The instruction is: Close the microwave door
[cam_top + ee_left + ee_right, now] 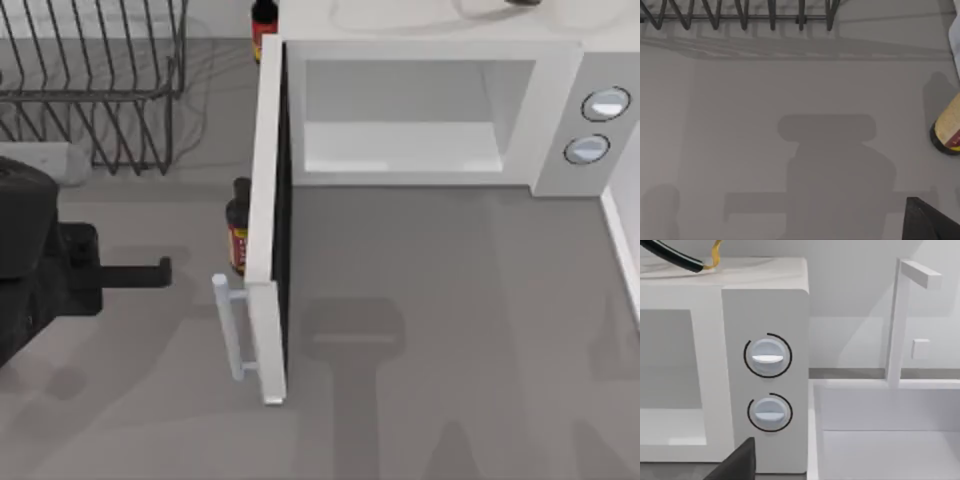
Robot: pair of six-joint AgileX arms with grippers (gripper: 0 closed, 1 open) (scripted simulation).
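While the microwave door (268,220) juts edge-on toward the table's front, left gripper (150,273) beside it, finger spacing unclear.

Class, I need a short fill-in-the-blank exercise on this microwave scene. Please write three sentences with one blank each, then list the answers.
1. The microwave door stands swung ____, showing the white cavity behind it.
2. The control panel of the microwave body carries ____ round knobs.
3. The left hand sits at the table's left, on the side of the door that bears the pale ____.

Missing words: open; two; handle
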